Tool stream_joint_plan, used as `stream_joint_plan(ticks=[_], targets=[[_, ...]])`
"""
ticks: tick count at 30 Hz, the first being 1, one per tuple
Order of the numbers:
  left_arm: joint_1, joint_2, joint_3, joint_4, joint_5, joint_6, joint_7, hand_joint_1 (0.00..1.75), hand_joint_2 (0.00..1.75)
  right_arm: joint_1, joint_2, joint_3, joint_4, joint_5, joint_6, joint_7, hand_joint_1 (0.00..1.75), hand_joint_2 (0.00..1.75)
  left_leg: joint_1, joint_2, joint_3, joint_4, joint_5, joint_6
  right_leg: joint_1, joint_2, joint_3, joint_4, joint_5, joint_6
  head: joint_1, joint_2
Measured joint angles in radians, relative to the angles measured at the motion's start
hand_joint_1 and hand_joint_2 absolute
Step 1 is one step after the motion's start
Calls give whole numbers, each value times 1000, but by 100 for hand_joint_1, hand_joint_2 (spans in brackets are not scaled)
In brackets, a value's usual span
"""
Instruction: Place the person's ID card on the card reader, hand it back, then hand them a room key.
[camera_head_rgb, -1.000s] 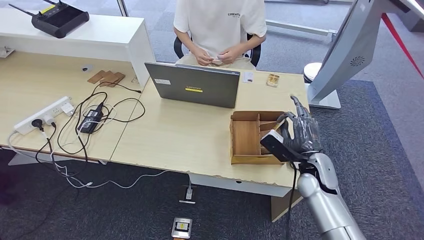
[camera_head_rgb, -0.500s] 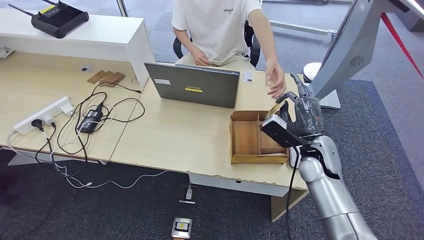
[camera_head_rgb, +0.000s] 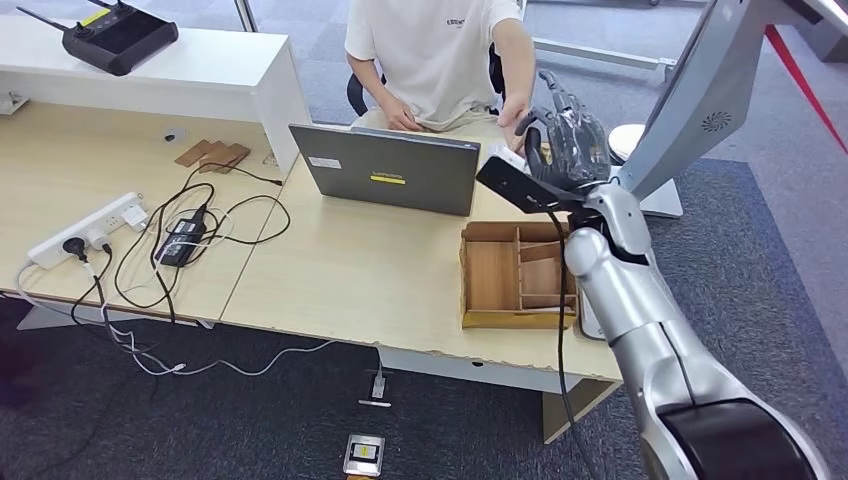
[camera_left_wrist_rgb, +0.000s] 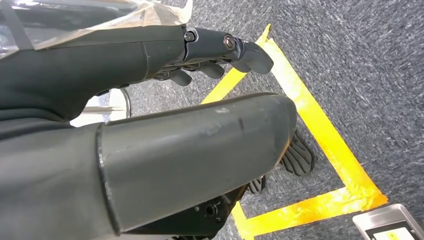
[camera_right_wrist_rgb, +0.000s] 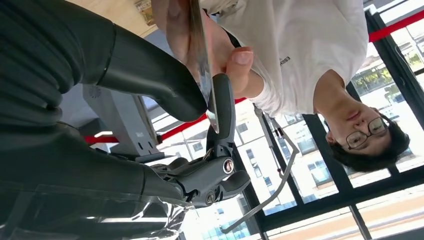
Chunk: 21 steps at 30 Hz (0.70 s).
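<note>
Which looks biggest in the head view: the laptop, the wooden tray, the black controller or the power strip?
1. Laptop
2. Wooden tray
3. Black controller and power strip look alike; the controller sits farther away, so I won't rank them.

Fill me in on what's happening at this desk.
The right robot hand is raised to the right of the laptop, holding a thin card out to the seated person. The person's hand is on the card while the robot's thumb and finger pinch it. The wooden tray sits below.
</note>
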<state>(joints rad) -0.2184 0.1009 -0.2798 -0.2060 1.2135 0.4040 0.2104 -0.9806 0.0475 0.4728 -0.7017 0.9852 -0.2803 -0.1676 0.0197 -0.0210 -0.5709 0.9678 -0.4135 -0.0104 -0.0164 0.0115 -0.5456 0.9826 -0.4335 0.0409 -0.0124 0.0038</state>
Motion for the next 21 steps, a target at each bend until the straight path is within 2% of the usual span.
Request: stream_joint_plan(ticks=[4,12,16,21], targets=[[-12,0,-5,0,-9,5,23,0,0,-39,29,18,90,42,-7,31,175,175,0,0,0,0,0,0,0,0,0,0,0,0,0,0],[-21,0,-19,-2,-19,3,33,0,0,-39,58,43,196,62,-17,53,172,175,0,0,0,0,0,0,0,0,0,0,0,0,0,0],[-21,0,-22,-2,-18,-2,30,0,0,-39,64,48,227,61,-21,55,3,175,0,0,0,0,0,0,0,0,0,0,0,0,0,0],[-20,1,-25,-2,-12,-3,22,0,0,-43,68,49,251,48,-59,54,0,175,0,0,0,0,0,0,0,0,0,0,0,0,0,0]])
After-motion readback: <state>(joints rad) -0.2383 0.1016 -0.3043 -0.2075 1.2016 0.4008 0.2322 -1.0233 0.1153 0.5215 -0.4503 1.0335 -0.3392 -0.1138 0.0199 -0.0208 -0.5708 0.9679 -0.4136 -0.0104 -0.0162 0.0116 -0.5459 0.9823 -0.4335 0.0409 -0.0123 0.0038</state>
